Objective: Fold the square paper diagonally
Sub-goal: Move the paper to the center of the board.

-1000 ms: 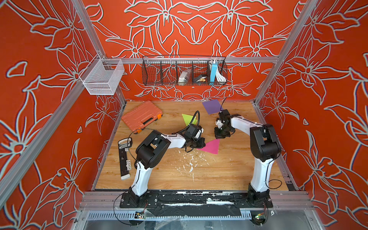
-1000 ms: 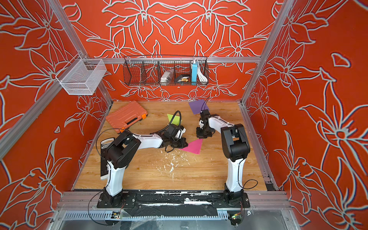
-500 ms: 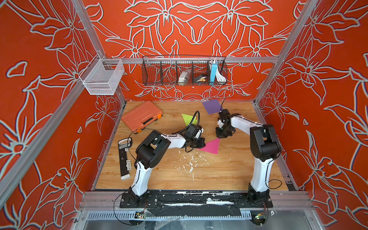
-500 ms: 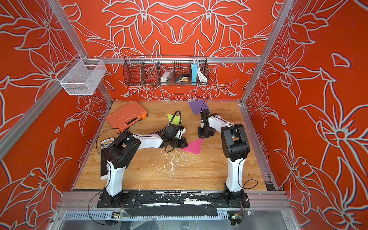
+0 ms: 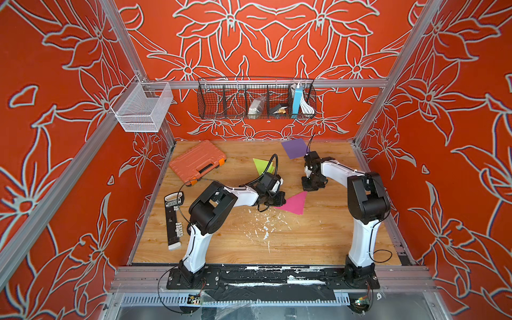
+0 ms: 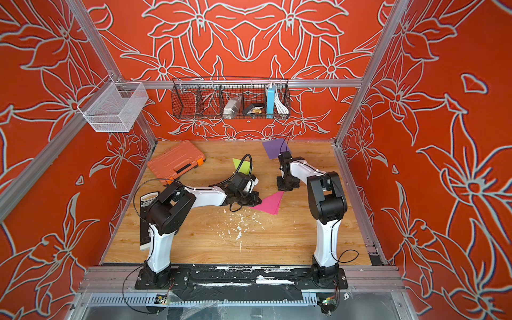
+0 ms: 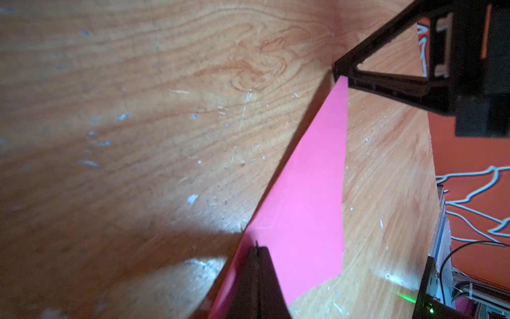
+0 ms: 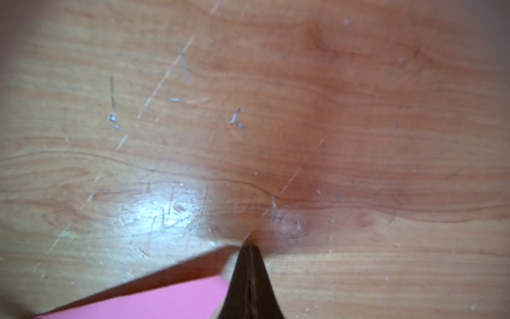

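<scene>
In the middle of the worktop point(image 5: 318, 235), the pink paper point(image 5: 294, 203) lies flat as a triangle, so the diagonal fold looks already made. Over the last second it has not shifted, and the two arms have barely moved. I judge this to be the pressing stage, setting the crease rather than forming it.

The left claw point(image 5: 278, 200) has its jaws together, and its tip rests on the paper's near-left corner; the left wrist view shows that tip point(image 7: 257, 248) on the pink surface. The right claw point(image 5: 309, 187) is also closed, and its tip point(image 8: 248, 248) sits at the paper's far corner. Neither claw appears to have the sheet between its jaws.

The left arm stretches low and nearly level across the worktop. The right arm reaches out and bends steeply down.

Farther off lie a green paper point(image 5: 261, 164), a purple paper point(image 5: 295, 148) and an orange case point(image 5: 196, 162).
</scene>
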Controlling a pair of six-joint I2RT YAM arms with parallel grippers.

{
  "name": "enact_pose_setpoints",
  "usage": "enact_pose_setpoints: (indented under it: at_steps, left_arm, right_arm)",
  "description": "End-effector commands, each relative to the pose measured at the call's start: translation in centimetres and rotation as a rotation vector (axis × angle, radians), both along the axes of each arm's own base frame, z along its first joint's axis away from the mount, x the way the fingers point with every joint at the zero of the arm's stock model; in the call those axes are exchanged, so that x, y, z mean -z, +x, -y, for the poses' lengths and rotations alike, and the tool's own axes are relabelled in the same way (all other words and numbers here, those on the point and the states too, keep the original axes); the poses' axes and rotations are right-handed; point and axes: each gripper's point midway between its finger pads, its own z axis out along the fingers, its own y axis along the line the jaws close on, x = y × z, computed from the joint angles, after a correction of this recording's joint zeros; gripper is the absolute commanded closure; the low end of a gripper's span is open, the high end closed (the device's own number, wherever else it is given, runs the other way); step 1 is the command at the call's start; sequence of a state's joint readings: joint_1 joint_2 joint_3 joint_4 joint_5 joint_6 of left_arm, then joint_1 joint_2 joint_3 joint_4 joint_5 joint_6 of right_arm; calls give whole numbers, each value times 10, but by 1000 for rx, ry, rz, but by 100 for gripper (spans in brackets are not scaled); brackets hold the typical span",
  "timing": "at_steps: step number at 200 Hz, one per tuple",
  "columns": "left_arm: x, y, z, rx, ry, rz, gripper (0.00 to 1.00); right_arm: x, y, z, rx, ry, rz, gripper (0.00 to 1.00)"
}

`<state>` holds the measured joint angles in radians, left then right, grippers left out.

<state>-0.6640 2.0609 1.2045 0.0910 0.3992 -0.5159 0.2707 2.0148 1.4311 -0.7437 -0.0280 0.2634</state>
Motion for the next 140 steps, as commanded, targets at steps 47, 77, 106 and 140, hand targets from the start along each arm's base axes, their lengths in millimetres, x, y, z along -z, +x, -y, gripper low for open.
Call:
enact_pose_setpoints:
  at_steps: [47, 77, 106, 140]
  left_arm:
    - [19, -2, -52, -91, 148, -54, 98]
    - [17, 16, -89, -188, 182, -59, 98]
    - [18, 34, -123, -274, 206, -67, 98]
    - [5, 49, -141, -319, 202, -43, 95]
  right_arm:
    - [-82, 4, -15, 10, 248, 181, 100]
    - [-104, 19, -10, 57, 345, 250, 91]
    - [-123, 44, -17, 63, 457, 318, 84]
    - [-123, 80, -23, 106, 532, 334, 75]
